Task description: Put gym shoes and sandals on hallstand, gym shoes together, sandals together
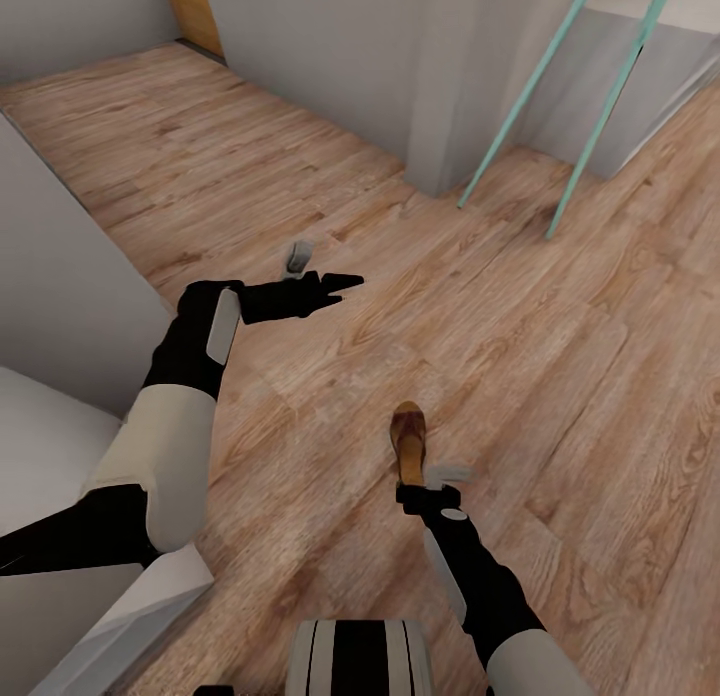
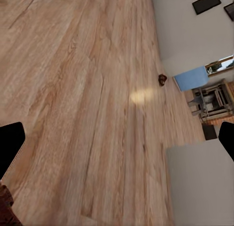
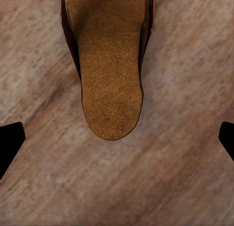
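One sandal (image 1: 407, 438) lies flat on the corridor floor (image 1: 560, 376), sole down, directly ahead of my right fingers (image 1: 432, 484). In the right wrist view its tan insole (image 3: 109, 65) sits between my two fingertips (image 3: 9, 143), heel end toward me, dark straps along the edges further up. Right fingers: spread wide, holding nothing, apart from the sandal. Left fingers (image 1: 335, 284): held out over bare planks well away from it, also wide apart and empty. The left wrist view shows a small dark brown object (image 2: 162, 79) far off on the floor near a wall; too small to identify.

Handling judgement: light, thin, flat sole, probably somewhat flexible, so pinching one end may let it droop. The insole looks grainy, not slippery. Best hold, I judge, is across the narrow waist of the sole, one fingertip on each side edge, low enough to get under the rim. Straps look soft; avoid those.
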You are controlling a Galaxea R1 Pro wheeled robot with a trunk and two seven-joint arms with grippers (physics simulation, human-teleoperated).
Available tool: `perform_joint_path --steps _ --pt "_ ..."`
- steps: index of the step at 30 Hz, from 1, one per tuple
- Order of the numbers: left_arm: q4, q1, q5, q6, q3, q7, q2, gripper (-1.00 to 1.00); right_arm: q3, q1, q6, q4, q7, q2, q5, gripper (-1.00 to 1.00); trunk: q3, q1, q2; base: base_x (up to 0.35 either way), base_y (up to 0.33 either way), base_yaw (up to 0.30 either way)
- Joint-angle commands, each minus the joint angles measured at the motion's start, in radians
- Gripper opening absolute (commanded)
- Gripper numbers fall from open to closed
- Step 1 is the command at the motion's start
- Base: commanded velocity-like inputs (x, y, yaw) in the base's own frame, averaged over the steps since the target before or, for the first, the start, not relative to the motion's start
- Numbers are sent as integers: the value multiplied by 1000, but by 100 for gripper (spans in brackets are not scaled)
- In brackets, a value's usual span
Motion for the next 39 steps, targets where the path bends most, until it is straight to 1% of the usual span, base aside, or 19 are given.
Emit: perform_joint_path --steps 1,10,32,39 --pt "0 -1 -3 4 4 -4 0 100 1 0 4 -2 -8 0 -9 100 -2 0 0 0 0 185" --pt "1 -1 -3 4 4 -5 1 100 0 0 4 -1 -8 0 -8 100 -6 0 0 61 0 91" --pt "3 0 -3 3 4 -7 1 100 0 0 4 -1 -9 0 -8 100 -7 0 0 22 0 4" --pt "8 0 -3 0 2 -7 0 100 0 0 4 -1 -9 0 -8 100 -7 0 0 128 0 0"
